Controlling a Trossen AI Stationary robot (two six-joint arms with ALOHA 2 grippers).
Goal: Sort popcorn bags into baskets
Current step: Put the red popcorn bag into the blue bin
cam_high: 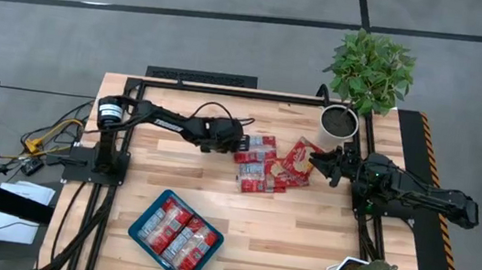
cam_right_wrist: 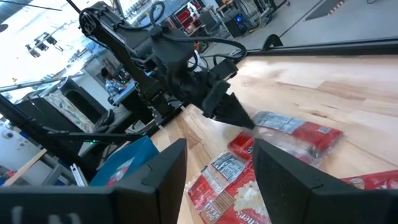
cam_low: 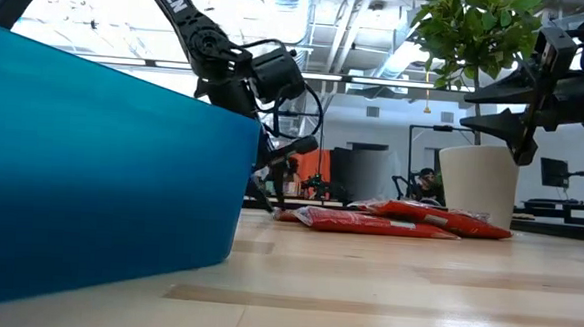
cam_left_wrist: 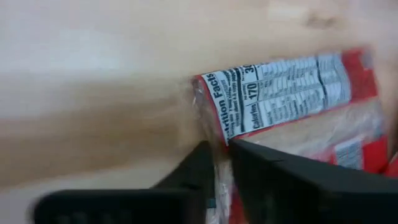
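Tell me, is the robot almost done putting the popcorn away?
About halfway. Several popcorn bags already lie in the blue tray. The left gripper is closing on the edge of one bag in the pile mid-table. The right gripper hovers open beside that pile, which remains unsorted.

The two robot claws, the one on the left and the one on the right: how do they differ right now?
The left gripper is low at the table, its fingers pinched on the edge of a popcorn bag; the right gripper hangs above the pile with its fingers spread and nothing between them. The left arm reaches across from its base; the right stays closer to the white pot. Both are dark two-finger grippers pointing at the same pile.
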